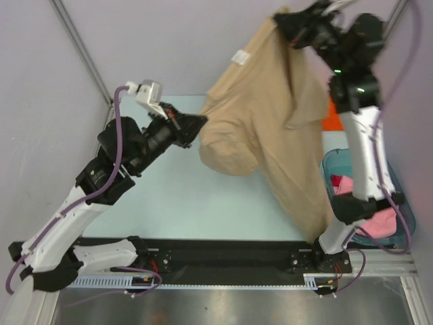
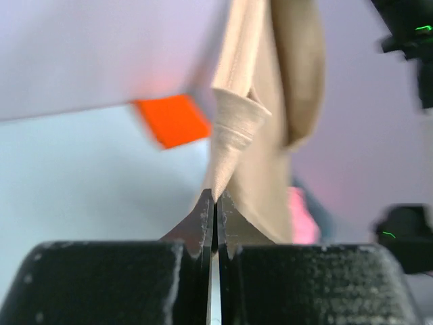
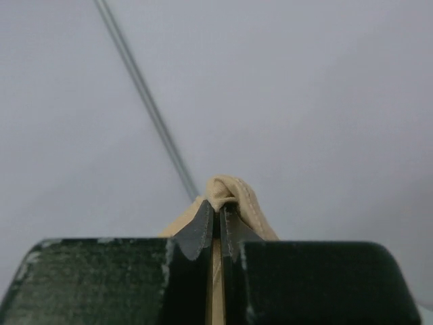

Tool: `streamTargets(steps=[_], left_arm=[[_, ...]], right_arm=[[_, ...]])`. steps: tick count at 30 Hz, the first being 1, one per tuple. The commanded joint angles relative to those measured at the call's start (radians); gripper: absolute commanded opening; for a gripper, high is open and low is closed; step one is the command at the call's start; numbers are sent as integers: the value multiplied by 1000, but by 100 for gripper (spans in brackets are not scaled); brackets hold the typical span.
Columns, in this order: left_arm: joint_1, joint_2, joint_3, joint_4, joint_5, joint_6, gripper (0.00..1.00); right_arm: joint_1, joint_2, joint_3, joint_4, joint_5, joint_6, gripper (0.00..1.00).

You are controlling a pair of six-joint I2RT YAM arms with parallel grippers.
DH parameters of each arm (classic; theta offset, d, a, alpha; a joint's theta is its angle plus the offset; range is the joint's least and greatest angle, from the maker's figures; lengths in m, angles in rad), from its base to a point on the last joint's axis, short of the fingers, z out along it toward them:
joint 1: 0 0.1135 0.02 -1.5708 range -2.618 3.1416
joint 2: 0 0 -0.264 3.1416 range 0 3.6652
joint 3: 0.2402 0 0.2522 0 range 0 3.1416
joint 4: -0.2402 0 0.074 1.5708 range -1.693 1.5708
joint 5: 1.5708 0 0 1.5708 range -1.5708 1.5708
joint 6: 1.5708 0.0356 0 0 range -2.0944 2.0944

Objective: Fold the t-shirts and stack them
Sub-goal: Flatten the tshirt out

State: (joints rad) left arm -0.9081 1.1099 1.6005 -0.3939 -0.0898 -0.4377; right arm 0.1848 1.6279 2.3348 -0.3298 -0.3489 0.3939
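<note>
Left gripper: jaws pressed together on a pinched, cone-shaped fold of the tan t-shirt. It sits left of centre in the overhead view, pointing right and roughly level. The left arm behind it rises from the lower left corner with its elbow bent. Right gripper: jaws closed on a rolled edge of the same shirt. It is at the upper right of the overhead view, the highest point of the cloth. The right arm stands nearly upright along the right side, its wrist turned over to the left. The tan t-shirt hangs in the air between the two grippers, above the table, and drapes down toward the lower right; whether its bottom touches the table cannot be told. Count: two arms, three t-shirts, one tub. The orange t-shirt lies at the right, mostly hidden behind the right arm. The pink t-shirt lies inside the teal tub at the right edge.
</note>
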Motion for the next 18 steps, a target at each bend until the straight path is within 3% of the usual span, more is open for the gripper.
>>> streamTargets(steps=[1, 2, 6, 8, 9, 12, 15, 18], left_arm=[[139, -166, -281, -149, -224, -64, 0], [241, -203, -342, -176, -222, -111, 0], [470, -338, -630, -200, -220, -153, 0], [611, -351, -678, -198, -160, -167, 0], [648, -341, -721, -183, -147, -158, 0], [779, -248, -772, -138, -84, -145, 0], [844, -135, -769, -103, -77, -145, 0], [874, -52, -742, -73, -111, -147, 0]], right_arm=[[120, 220, 49, 63, 65, -72, 0], [154, 255, 46, 84, 77, -75, 0], [295, 493, 49, 232, 82, -49, 0], [329, 556, 15, 319, 96, -12, 0], [362, 619, 6, 415, 94, -12, 1], [400, 736, 27, 497, 80, -15, 2], [424, 895, 193, 411, 82, 0, 5], [420, 931, 190, 381, 103, 42, 8]])
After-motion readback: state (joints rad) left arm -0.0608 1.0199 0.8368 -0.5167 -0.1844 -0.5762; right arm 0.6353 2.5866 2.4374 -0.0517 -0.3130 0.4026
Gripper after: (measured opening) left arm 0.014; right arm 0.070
